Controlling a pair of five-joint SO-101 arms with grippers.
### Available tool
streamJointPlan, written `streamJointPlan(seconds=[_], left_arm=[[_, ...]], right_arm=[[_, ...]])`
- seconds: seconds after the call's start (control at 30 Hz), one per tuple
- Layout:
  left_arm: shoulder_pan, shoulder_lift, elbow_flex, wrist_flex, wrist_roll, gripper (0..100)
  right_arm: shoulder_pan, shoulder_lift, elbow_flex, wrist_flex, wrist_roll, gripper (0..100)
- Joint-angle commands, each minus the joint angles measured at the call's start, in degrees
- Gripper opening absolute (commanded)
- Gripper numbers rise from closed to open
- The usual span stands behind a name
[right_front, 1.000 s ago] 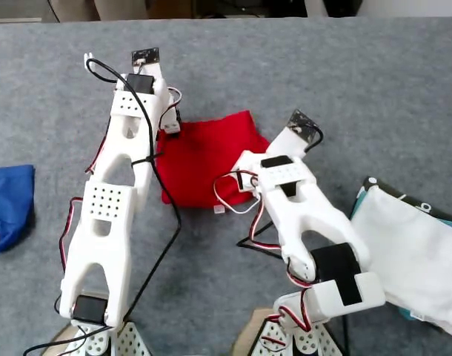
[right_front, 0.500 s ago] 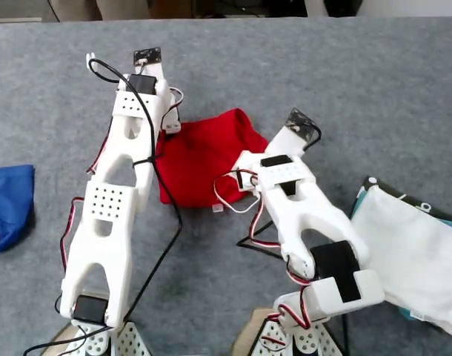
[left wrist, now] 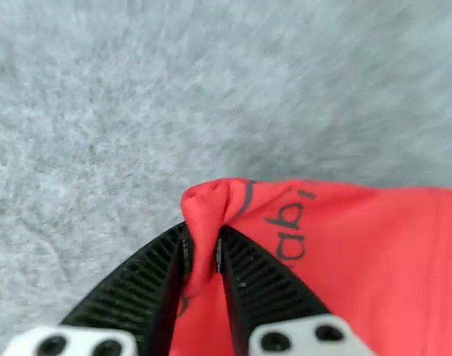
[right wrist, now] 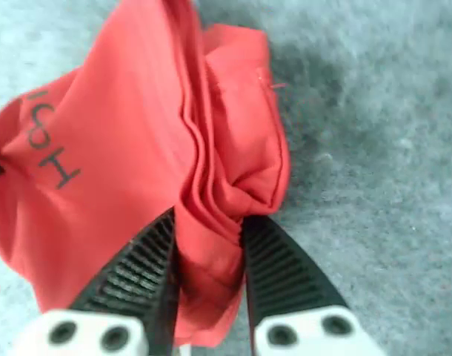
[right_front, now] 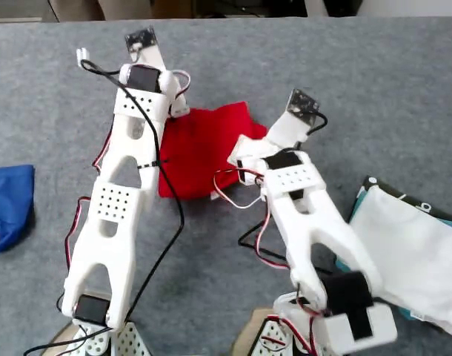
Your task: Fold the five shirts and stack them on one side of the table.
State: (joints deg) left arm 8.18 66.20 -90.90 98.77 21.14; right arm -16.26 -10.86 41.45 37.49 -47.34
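On grey felt (right_front: 359, 89): crumpled red shirt (right_front: 200, 152) between ribbed fingers (left wrist: 137, 285).

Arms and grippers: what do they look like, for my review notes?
Both are white moulded plastic with black servo blocks. The left arm has a grid of small holes on one link and a long black cable along it; the right arm trails red, white and black wires. The left gripper and right gripper have black ribbed fingers on white bases with screw holes.
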Motion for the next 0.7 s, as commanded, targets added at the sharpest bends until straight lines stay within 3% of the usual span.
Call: streamJointPlan(seconds=[0.0, 0.33, 0.67], left_arm=[[2.6, -1.4, -5.1, 0.7, 1.2, 2], [13.5, -12.4, -5.0, 0.6, 5.7, 2], [32.1, -21.4, -4.9, 0.2, 5.8, 2]], right_arm=[[4.0, -8.6, -1.5, 3.2, 1.7, 0.5], [16.0, -34.4, -1.4, 21.7, 7.2, 0.5], [38.0, -64.2, 1.5, 35.3, 14.3, 0.5]])
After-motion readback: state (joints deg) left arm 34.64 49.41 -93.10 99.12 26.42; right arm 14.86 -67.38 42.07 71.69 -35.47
